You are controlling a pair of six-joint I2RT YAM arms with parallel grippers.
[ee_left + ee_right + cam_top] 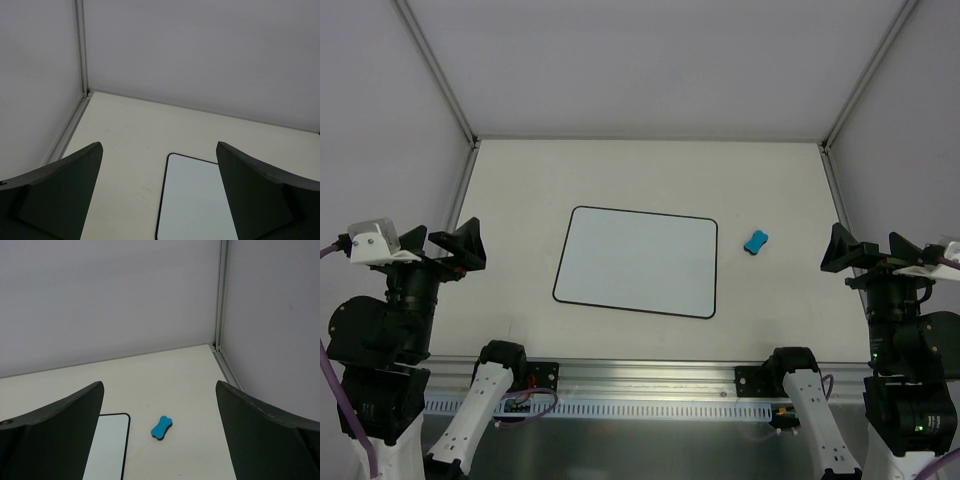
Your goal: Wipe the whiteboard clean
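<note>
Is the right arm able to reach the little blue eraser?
Probably yes. The blue eraser lies by itself beside the whiteboard, and nothing stands between it and the right arm's open fingers.

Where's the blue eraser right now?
In the top view, the blue eraser lies on the table just right of the whiteboard, near its far right corner, not touching it.

Whiteboard (637,262) laid flat on table (520,180), near middle. Eraser (755,241) placed on table just right of whiteboard's far right corner, not touching it. Left gripper (445,246) held well left of whiteboard. Right gripper (872,250) held well right, beyond eraser. Table enclosed by walls (640,60) at left, back and right.
</note>
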